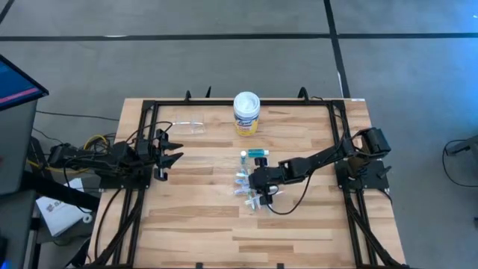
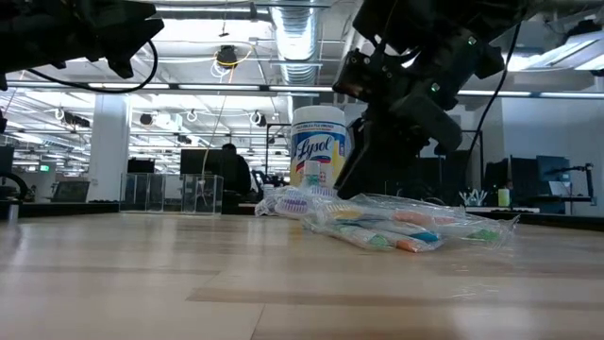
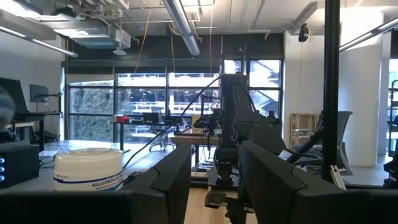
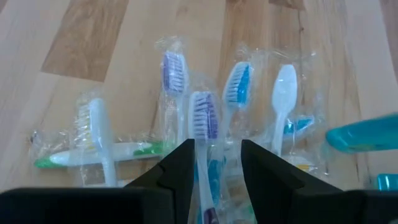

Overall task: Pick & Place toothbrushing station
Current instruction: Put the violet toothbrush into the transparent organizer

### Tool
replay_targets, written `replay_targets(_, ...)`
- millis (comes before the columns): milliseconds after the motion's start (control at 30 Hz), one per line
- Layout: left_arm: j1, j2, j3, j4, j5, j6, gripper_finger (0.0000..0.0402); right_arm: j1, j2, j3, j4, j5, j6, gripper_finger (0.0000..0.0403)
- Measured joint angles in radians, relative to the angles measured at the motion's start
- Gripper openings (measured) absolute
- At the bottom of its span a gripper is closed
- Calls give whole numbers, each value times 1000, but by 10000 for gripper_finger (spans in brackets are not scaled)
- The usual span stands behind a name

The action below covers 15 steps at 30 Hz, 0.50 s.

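Below the right gripper, the wrapped toothbrushes' handles are hidden behind its fingers, and beside it the teal toothpaste tube is cut off.

Glossy crinkled plastic wraps the toothbrushes — on pale, matt wooden table.

Toothbrushes: white handles; bristles purple, blue and white; one handle green-tipped. Toothpaste tube: teal. Tub: white lid, yellow label. Worktop: light wood grain. Cup: apparently clear.
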<state>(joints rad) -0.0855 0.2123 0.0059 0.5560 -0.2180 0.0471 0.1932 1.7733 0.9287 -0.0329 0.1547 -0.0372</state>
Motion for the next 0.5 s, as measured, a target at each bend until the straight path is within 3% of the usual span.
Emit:
replay_targets(300, 0, 0, 0, 2, 0, 0, 135, 3, 0, 0, -9, -6, 10, 116)
replay_targets(500, 0, 0, 0, 8, 1, 0, 135, 3, 0, 0, -15, -27, 11, 55)
